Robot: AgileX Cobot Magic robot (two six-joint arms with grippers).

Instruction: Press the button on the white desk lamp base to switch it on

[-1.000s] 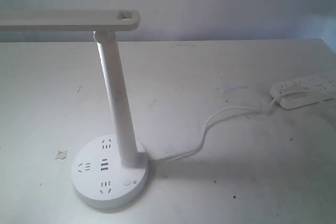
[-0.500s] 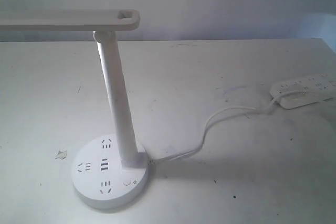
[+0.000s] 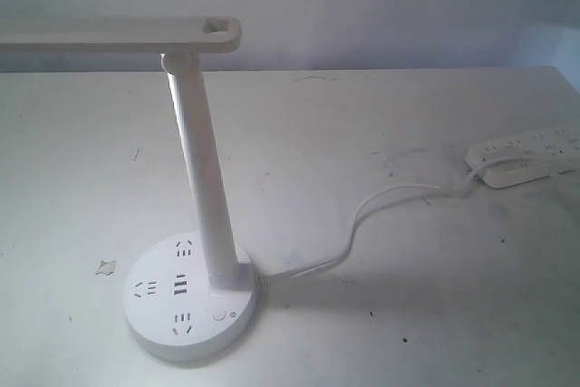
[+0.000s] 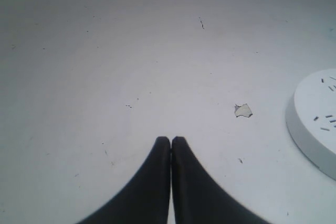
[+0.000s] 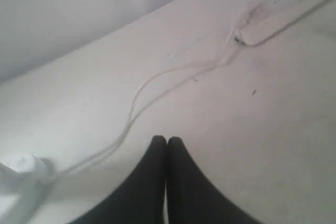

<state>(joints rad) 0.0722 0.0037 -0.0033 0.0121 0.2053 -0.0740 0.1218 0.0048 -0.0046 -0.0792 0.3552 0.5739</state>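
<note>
Two empty grippers, left gripper (image 4: 171,140) and right gripper (image 5: 167,140), each with its tips pressed together.
The button (image 3: 218,317) sits on the base (image 3: 159,336) beside the stem; nothing differs from before.

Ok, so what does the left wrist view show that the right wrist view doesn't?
Only the left wrist view shows the left pincer, shut, a small pale scrap lying on the table, and dark socket slots on the white desk lamp base.

Only the right wrist view shows the right pincer, shut, and the white cord running to the power strip.

Both show the white table and part of the lamp base at the edge of the picture.
</note>
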